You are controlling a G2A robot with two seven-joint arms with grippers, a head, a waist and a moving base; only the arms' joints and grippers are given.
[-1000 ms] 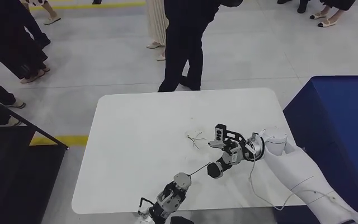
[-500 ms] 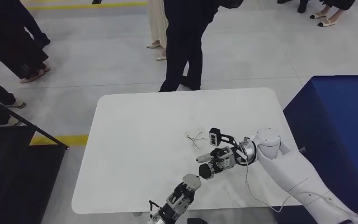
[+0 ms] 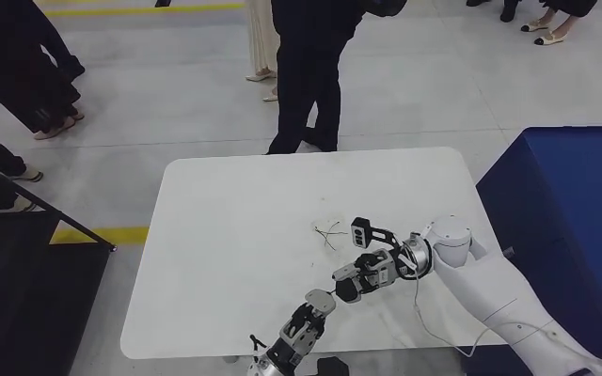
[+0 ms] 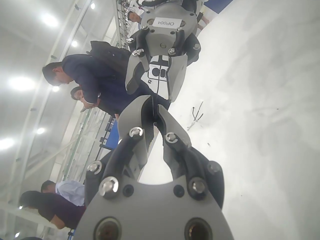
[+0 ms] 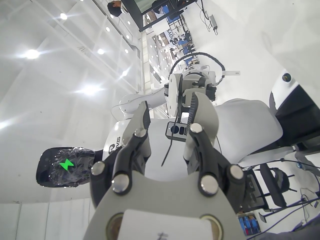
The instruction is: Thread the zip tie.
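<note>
Right gripper [image 3: 344, 285] has slid toward 9 o'clock over the table [image 3: 235, 216], narrowing the gap to the left gripper [image 3: 318, 303], which edged toward 3 o'clock.

Left fingers are pinched on the zip tie [image 4: 157, 86], which is held in the air between the two grippers. Right fingers are partly open with the strap running between them; contact with a pad not discernible.

Step, as judged: aligning the strap for threading. The next move calls for the right gripper to close on the strap without kinking it. Head not located.

Left wrist view shows the pinch, plus spare ties [image 4: 197, 112] lying on the table. Right wrist view shows the free pointed tip reaching toward its palm.
</note>
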